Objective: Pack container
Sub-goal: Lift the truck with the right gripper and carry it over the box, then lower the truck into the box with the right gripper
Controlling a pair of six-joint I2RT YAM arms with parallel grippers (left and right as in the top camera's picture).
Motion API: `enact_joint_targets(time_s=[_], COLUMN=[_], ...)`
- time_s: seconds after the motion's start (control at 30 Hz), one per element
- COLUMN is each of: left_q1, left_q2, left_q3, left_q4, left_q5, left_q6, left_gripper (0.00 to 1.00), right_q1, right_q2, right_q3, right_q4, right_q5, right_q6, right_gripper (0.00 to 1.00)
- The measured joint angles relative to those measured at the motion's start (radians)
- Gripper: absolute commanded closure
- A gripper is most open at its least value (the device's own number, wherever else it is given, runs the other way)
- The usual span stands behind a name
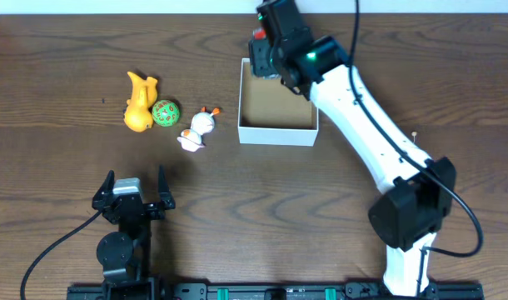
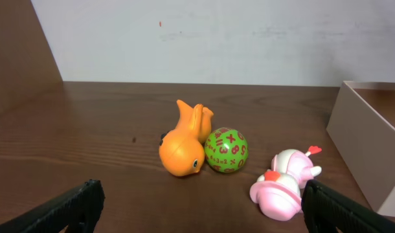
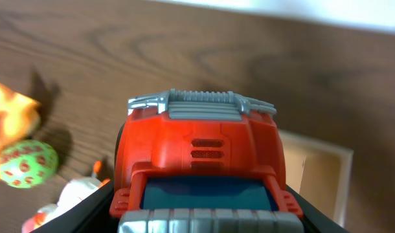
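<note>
The container (image 1: 277, 133) is a small square open box with white walls and a brown inside, at the table's middle back. My right gripper (image 1: 262, 52) hangs above its far left corner, shut on a red toy truck (image 3: 201, 145) with a blue windscreen and grey bumpers. The truck fills the right wrist view, with the container (image 3: 314, 175) below to the right. My left gripper (image 1: 134, 193) rests open near the front left, its fingers wide apart with nothing between them. The container's wall (image 2: 366, 142) shows at the right of the left wrist view.
Left of the container lie an orange fish toy (image 1: 139, 103), a green ball with red marks (image 1: 165, 112) and a white and pink toy (image 1: 197, 131). The left wrist view shows them ahead: fish toy (image 2: 182, 149), ball (image 2: 226, 150), pink toy (image 2: 285, 184).
</note>
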Motion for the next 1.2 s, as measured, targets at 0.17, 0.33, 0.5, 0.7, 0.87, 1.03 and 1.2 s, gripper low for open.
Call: enact_joint_targets(time_s=[0.17,0.33,0.5,0.7,0.87,1.03,1.2], left_q1=[0.0,0.0,0.0,0.0,0.0,0.0,0.0], left_q2=[0.0,0.0,0.0,0.0,0.0,0.0,0.0], left_q3=[0.0,0.0,0.0,0.0,0.0,0.0,0.0], left_q4=[0.0,0.0,0.0,0.0,0.0,0.0,0.0], left_q5=[0.0,0.0,0.0,0.0,0.0,0.0,0.0], left_q6=[0.0,0.0,0.0,0.0,0.0,0.0,0.0], left_gripper=[0.02,0.02,0.02,0.02,0.02,0.02,0.02], right_q1=[0.002,0.002,0.002,0.0,-0.014,-0.047,-0.079], right_q2=[0.038,0.05,0.064,0.13,0.167,0.167,0.167], right_q3=[-0.009,-0.011,-0.011,-0.011,-0.014,-0.015,-0.015], right_q4=[-0.091,-0.138,-0.158,-0.166,-0.186,-0.194,-0.194], right_q5=[0.029,0.065,0.109,0.137,0.143,0.161,0.167], right_q6=[0.112,0.2,0.229,0.216,0.194,0.187,0.186], right_gripper=[0.75,0.75,0.7,0.66,0.66,0.65,0.63])
